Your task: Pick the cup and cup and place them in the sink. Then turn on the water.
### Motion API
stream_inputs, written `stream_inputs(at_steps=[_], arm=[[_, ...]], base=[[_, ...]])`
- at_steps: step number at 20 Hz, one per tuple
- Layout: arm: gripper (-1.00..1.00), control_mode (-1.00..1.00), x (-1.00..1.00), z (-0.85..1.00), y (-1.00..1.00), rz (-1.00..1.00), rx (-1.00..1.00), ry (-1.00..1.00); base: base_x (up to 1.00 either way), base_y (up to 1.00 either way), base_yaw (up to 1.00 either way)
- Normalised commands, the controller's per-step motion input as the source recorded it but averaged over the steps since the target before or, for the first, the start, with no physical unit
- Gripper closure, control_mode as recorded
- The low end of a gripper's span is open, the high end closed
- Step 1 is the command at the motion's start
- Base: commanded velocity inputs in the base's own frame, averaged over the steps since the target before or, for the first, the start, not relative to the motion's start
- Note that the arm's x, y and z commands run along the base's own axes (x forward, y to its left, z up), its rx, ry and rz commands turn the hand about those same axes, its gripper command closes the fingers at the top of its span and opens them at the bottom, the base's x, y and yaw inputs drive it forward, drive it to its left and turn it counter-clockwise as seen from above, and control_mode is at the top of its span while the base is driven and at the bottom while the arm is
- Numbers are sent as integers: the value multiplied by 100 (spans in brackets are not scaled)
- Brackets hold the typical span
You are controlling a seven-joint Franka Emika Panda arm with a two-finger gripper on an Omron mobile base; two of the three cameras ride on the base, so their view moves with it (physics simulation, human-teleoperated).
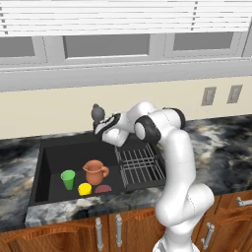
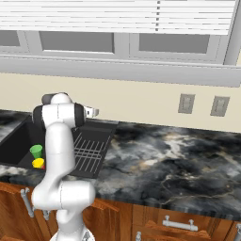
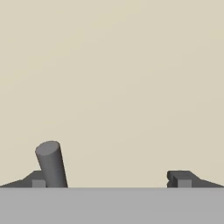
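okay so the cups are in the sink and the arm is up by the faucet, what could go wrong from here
1. In the hand view the open gripper has the faucet's grey lever by one fingertip, not centred; a push could slip off it.
2. The faucet is partly hidden by the hand in the left base view, so contact is hard to judge.
3. Water might topple the green cup or the yellow cup.

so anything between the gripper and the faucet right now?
Nothing visible. In the hand view the gripper is open against the beige wall, with the faucet close beside one fingertip, between the two. Both cups, green and yellow, are already in the sink beside the brown jug.
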Motion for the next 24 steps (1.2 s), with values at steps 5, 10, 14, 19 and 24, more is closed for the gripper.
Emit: stream_inputs(at_steps=[5,10,14,19,24], arm=[[-100,-100,0,0,-21,0,0,0],[-100,-100,0,0,-19,0,0,0],[-100,-100,1,0,-13,0,0,0],[-100,-100,2,0,-19,1,0,0],[-100,-100,1,0,-31,4,0,0]], base=[[0,0,0],[0,0,0],[0,0,0],[0,0,0],[0,0,0]])
